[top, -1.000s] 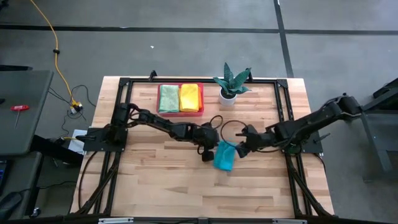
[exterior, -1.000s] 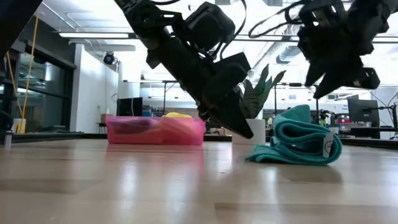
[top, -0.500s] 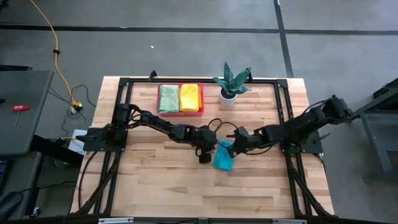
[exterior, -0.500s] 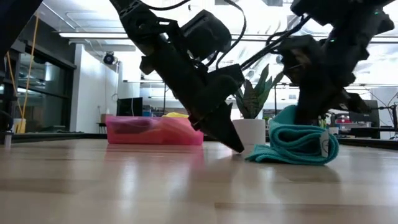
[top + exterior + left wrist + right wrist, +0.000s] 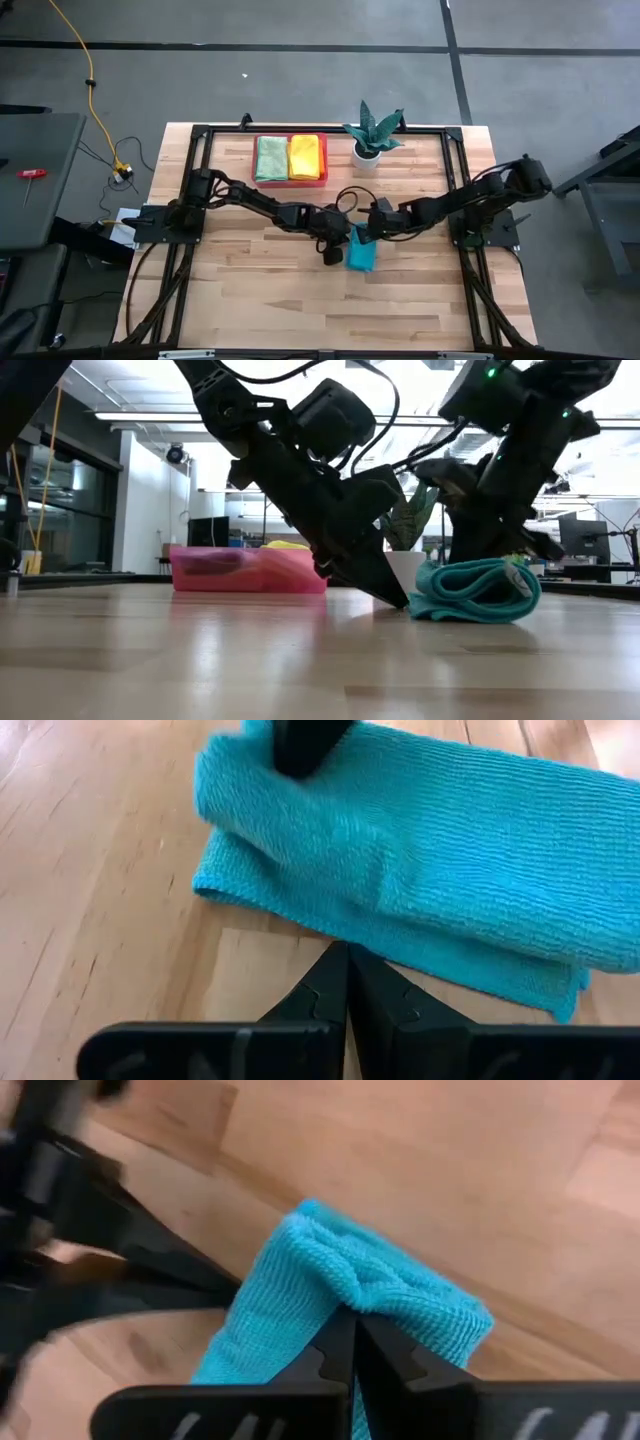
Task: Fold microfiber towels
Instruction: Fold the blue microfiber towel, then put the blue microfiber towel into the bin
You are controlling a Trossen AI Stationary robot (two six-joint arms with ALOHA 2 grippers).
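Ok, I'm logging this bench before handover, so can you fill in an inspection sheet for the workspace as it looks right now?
Surface: pale wooden plank table, black frame rails along its edges.
Job's things: folded teal microfiber towel at table centre; light green towel and yellow towel folded in the pink rectangular tray.
Clutter: potted plant in a white pot beside the tray.
Grippers: left gripper shut, tip at the teal towel's edge; right gripper shut on the teal towel.
Cables: yellow cord on the floor.
Surroundings: grey floor; lab room behind.
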